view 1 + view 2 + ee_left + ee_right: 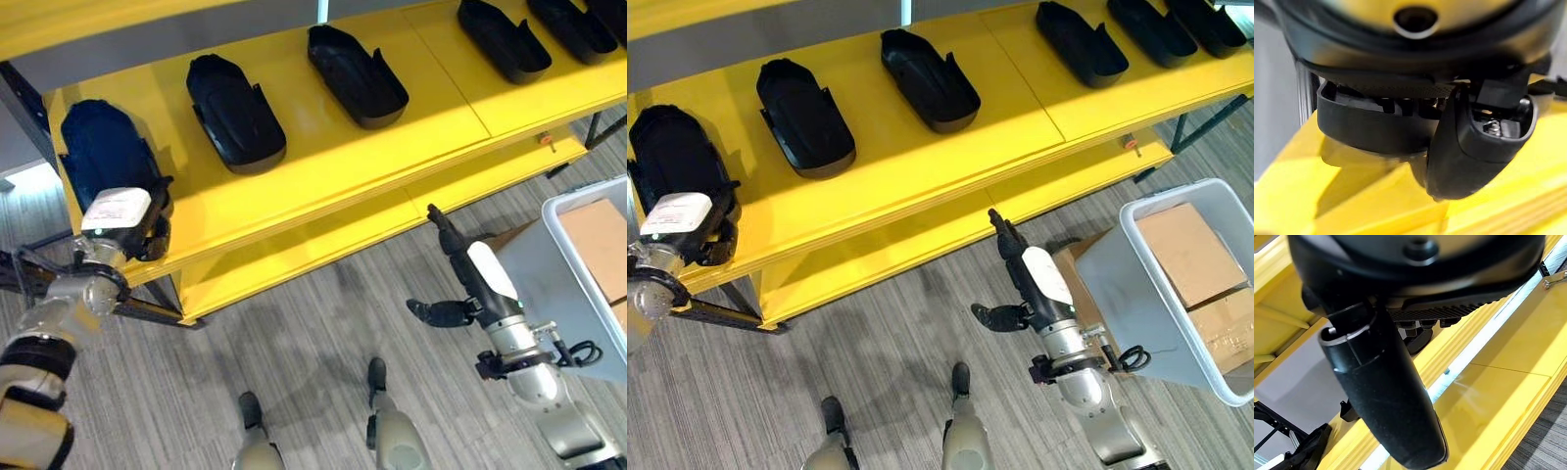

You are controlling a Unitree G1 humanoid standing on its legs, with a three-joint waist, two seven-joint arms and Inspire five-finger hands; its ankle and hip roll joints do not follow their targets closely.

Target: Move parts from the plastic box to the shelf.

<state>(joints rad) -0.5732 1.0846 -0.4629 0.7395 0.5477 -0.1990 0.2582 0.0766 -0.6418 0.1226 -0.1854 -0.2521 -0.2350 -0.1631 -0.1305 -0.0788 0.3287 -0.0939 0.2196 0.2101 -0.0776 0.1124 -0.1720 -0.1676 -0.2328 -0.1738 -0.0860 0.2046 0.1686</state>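
Shelf: yellow shelf (pixel 323 166) spans the far side, carrying a row of black parts, long axes running near to far.
Box: grey plastic box (pixel 1117 274) on the right, just beside the right arm, holding cardboard.
Part: leftmost part (pixel 671 157) lies at the shelf's left end.
Left hand: left hand (pixel 681 230) grips that part's near end, fingers curled round it.
Right hand: right hand (pixel 1019 269) hangs empty, fingers straight, nearer the box.

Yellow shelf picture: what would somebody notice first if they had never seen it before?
Probably the bright yellow shelf with a row of black parts lying side by side on top. At its left end, the left hand is at the end part. On the right, the right hand hangs open above the floor beside a grey plastic box holding cardboard boxes.
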